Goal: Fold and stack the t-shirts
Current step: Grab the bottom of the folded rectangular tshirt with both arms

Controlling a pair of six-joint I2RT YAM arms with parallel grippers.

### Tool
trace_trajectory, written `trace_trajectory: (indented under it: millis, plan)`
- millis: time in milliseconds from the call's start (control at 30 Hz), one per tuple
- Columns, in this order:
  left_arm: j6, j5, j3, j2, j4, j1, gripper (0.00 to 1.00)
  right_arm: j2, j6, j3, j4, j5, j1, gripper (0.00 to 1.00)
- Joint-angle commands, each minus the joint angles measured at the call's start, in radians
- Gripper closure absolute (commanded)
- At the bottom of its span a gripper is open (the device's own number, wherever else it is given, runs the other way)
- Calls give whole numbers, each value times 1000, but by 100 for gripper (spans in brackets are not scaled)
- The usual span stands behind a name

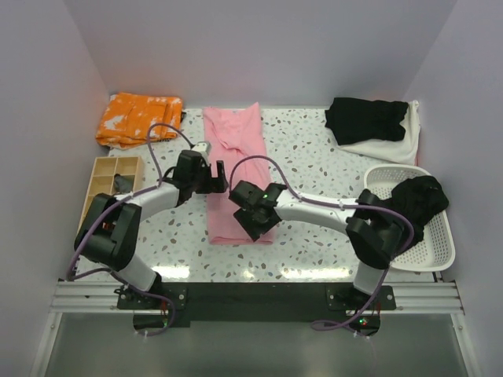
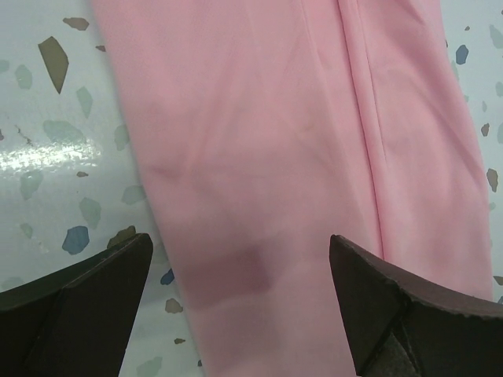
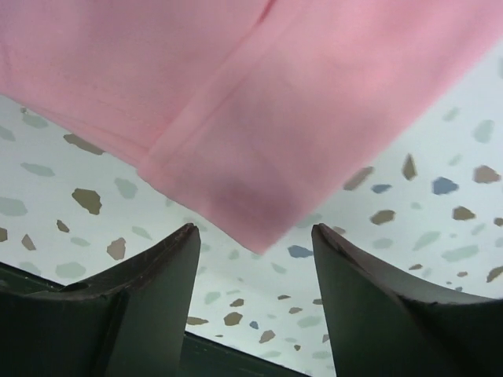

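A light pink t-shirt [image 1: 236,169] lies folded into a long strip down the middle of the table. My left gripper [image 1: 218,179] is open over the strip's left edge; the pink fabric [image 2: 275,157] fills the left wrist view between my spread fingers. My right gripper [image 1: 253,225] is open just above the strip's near right corner [image 3: 259,212], holding nothing. A black t-shirt [image 1: 368,119] lies on an off-white one [image 1: 393,145] at the back right. Another black garment [image 1: 416,200] hangs over the white basket [image 1: 436,251].
An orange patterned cloth [image 1: 137,118] lies at the back left. A tan compartment tray [image 1: 110,182] stands at the left edge, by my left arm. The table's dark front edge [image 3: 236,353] shows just past the pink corner in the right wrist view.
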Motion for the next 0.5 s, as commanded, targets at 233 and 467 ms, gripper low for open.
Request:
trace_trajectory:
  millis: [233,467]
  plan:
    - [-49,-29,-70,-225,-145,1,0,-274,78,-214,223,-214,-348,33]
    - [-122,100,-213,-408,-182,0,12,-285,122,-289,309,-401,-416,34]
